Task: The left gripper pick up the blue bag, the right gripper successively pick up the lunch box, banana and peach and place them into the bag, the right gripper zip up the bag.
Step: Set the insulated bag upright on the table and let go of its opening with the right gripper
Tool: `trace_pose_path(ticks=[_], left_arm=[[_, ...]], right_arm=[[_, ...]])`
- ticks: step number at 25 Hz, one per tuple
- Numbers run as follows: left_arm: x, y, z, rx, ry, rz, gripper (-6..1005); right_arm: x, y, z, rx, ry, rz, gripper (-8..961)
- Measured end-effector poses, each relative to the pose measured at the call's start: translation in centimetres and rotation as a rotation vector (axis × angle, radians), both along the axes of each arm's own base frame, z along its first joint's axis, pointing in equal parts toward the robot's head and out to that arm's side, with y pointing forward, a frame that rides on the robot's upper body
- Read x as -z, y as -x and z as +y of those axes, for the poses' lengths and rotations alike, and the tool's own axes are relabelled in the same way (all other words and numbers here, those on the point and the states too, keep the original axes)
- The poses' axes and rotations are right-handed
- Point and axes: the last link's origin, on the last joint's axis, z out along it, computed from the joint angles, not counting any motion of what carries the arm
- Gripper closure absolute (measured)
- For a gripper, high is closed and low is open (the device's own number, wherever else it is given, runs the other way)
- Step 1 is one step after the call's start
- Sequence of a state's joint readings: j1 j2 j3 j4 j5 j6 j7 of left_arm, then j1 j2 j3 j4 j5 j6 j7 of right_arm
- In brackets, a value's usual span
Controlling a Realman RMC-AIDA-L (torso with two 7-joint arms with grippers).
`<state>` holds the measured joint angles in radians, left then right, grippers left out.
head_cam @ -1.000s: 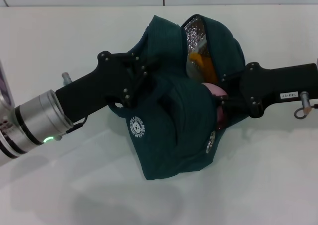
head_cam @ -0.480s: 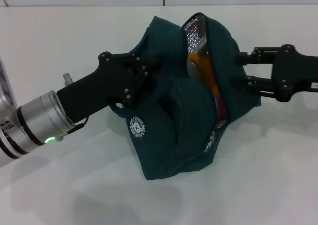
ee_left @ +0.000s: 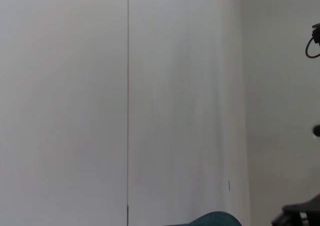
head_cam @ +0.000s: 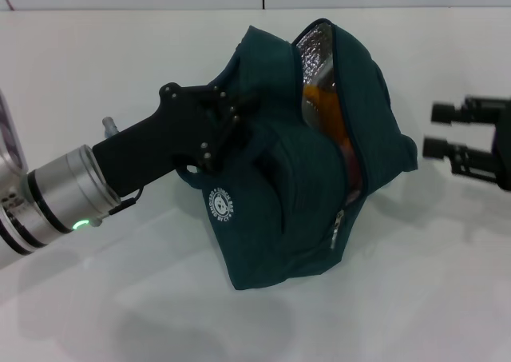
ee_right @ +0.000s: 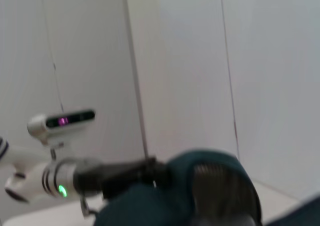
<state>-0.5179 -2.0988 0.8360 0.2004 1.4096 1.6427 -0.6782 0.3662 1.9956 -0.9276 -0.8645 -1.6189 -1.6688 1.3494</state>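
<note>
A: Where is the blue bag (head_cam: 307, 178), and which way does it run?

B: It sits mid-table (head_cam: 120, 66), bunched up and held by the left gripper (head_cam: 231, 116). Its long axis runs from the near bottom corner up and away to the zip opening, which faces up and toward the robot's right.

A: What shows inside?

B: Silver lining at the top, and below it a strip of yellow-orange, probably the banana (head_cam: 319, 100). The peach, plainly pink in the gap a second ago, now shows only dimly below the yellow-orange.

A: And the grippers?

B: The left gripper's fingers are clamped on the bag's fabric at its left side. The right gripper (head_cam: 441, 130) has pulled out of the opening; its fingers are spread, holding nothing, well clear at the right.
</note>
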Motion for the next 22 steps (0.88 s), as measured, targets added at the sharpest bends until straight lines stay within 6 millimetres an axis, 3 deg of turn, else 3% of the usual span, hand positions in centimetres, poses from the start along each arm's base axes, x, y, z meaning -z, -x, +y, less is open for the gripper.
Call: trace_pose_path(ticks=[6,12,21,22], left_arm=[[-0.1,-0.1,0.1,0.005,-0.001,0.002,963],[-0.1,-0.2,0.2,0.008,-0.001,0.003,963],[-0.1,0.0,0.1,0.000,-0.007,0.003,963],[-0.1,0.1,0.1,0.000,-0.011,0.005,963]], right_arm=[[1.3,-2.2,-0.1,0.076,0.041,-0.122,469],[3.7,-2.0,1.4,0.101,0.062,-0.221,468],[3.5,-2.0,2.4,0.126,0.004,-0.208,500],[3.5,-2.1,2.4,0.129,-0.005,-0.201,536]])
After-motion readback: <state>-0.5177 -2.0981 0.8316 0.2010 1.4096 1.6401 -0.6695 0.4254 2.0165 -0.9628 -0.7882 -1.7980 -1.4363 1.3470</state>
